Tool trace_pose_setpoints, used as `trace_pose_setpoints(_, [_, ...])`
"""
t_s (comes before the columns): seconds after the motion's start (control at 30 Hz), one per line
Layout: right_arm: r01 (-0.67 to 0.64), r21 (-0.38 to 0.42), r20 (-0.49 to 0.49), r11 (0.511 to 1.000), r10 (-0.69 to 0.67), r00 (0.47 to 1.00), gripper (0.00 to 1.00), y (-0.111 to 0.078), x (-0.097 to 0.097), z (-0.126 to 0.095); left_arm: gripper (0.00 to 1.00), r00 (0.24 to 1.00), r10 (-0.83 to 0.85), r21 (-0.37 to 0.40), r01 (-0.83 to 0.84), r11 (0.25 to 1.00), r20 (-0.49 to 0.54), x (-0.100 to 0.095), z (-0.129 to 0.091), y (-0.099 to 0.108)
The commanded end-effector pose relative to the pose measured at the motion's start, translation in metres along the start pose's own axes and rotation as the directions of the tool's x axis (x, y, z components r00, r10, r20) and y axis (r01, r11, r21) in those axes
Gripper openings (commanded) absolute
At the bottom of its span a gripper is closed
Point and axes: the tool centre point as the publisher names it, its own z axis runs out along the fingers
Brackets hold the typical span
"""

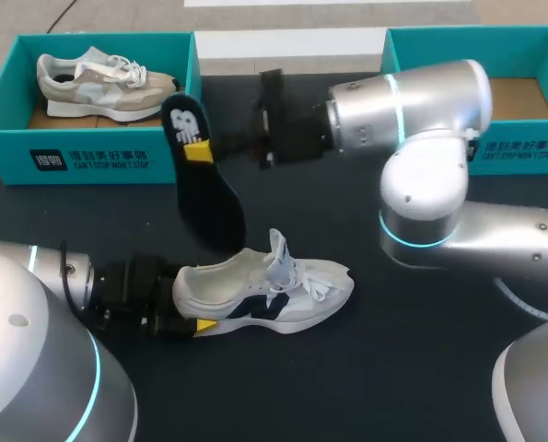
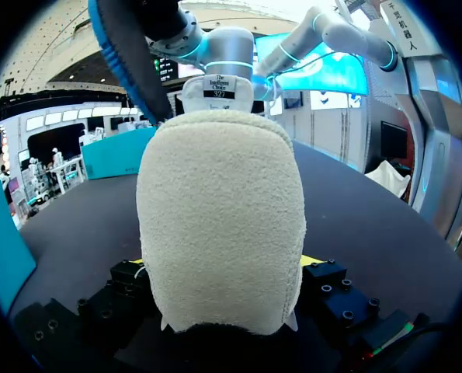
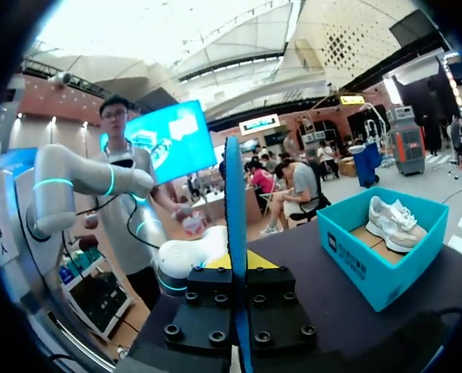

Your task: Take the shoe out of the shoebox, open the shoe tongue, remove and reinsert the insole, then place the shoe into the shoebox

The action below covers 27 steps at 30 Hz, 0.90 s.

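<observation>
My right arm [image 1: 421, 92] is covering part of the right box [image 1: 531, 101] at the tabletop's [image 1: 421, 368] far right corner. The right gripper [image 1: 198, 147] is grasping the dark insole [image 1: 204, 198] upright, beside the left box [image 1: 89, 152] that is holding a second shoe [image 1: 103, 83]. Near the middle of the table the left gripper [image 1: 192, 313] is clenching the shoe [image 1: 283, 290] at the heel, which is hiding one finger.

Front-wall print: shoebox [image 1: 89, 158] at 10 o'clock, second shoebox [image 1: 518, 152] at 2 o'clock. Logo: insole [image 1: 204, 184]. Printed label: shoe tongue [image 2: 219, 87].
</observation>
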Motion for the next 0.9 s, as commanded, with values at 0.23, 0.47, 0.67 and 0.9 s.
trace_pose_setpoints(0.23, [-0.136,-0.08,-0.032,0.987,0.134,0.99,0.0,0.042,0.015,-0.047,0.0,1.0,0.0,-0.004,0.0,1.0,0.0,0.002,0.0,0.002])
trace_pose_setpoints(0.47, [-0.267,-0.051,-0.084,0.962,0.263,0.961,0.0,0.059,0.026,-0.068,0.0,1.0,0.0,-0.004,0.0,1.0,0.0,0.002,0.0,0.002])
trace_pose_setpoints(0.67, [-0.286,-0.039,-0.125,0.958,0.279,0.952,0.0,0.073,0.032,-0.076,0.0,1.0,0.0,-0.004,0.0,1.0,0.0,0.002,0.0,0.002])
trace_pose_setpoints(0.9, [-0.19,-0.025,-0.083,0.981,0.188,0.979,0.0,0.079,0.032,-0.077,0.0,1.0,0.0,-0.004,0.0,1.0,0.0,0.002,0.0,0.002])
